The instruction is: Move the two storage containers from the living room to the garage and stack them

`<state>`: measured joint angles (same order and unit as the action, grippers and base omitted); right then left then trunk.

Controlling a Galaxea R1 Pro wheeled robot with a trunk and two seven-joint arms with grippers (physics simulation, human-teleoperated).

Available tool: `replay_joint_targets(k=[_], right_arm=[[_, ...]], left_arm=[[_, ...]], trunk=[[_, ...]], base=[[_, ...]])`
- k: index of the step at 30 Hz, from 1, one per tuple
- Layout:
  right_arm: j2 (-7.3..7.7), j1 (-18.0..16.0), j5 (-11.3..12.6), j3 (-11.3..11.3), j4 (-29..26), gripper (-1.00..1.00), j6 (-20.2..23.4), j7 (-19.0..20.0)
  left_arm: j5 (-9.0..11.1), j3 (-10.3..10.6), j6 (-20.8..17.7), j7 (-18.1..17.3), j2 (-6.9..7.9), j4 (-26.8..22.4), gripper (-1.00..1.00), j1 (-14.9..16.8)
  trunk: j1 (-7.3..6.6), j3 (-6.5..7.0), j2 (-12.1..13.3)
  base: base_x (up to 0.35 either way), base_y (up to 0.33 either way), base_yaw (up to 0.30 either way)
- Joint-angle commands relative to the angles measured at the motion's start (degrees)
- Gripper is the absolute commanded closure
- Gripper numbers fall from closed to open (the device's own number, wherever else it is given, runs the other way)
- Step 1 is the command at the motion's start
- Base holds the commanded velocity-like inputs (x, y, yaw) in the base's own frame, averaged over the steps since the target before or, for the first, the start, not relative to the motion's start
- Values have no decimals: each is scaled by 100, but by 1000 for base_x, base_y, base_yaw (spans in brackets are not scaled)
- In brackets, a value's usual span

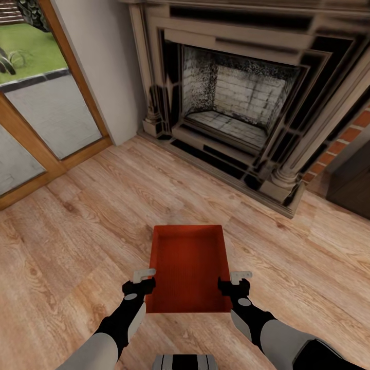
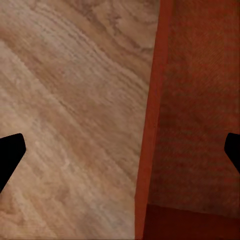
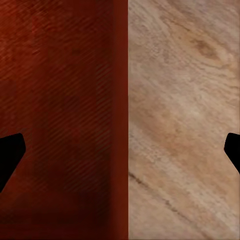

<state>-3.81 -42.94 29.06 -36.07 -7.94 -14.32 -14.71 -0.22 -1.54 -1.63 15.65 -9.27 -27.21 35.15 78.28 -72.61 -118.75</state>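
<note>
One orange-red storage container (image 1: 189, 267) lies open side up on the light wood plank floor (image 1: 77, 231) of the living room, just ahead of me. My left gripper (image 1: 145, 281) is at its left wall, open, with one finger on each side of the wall. In the left wrist view the gripper (image 2: 125, 155) spans the container's wall (image 2: 152, 100). My right gripper (image 1: 235, 281) is open in the same way over the right wall. The right wrist view shows the gripper (image 3: 125, 152) with the container's inside (image 3: 60, 100) on one side and floor on the other.
A fireplace (image 1: 236, 103) with a pale carved surround stands straight ahead. A wood-framed glass door (image 1: 46, 113) lies to the left. Red brick (image 1: 354, 133) and a dark cabinet (image 1: 352, 180) are at the right edge.
</note>
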Motion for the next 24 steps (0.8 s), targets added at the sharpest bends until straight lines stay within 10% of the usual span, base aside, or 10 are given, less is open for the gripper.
replay_joint_targets(k=[1, 24], right_arm=[[-2, -3, 47, -50, 3, -100, -18, -23], [23, -3, 47, -50, 3, -100, -18, -23]], left_arm=[[-5, -11, -18, 10, -4, -10, -100, 1], [-19, -13, -2, 25, -12, -39, -100, 1]], trunk=[[22, -22, -43], [154, -129, -283]], base=[[0, 0, 0], [0, 0, 0]])
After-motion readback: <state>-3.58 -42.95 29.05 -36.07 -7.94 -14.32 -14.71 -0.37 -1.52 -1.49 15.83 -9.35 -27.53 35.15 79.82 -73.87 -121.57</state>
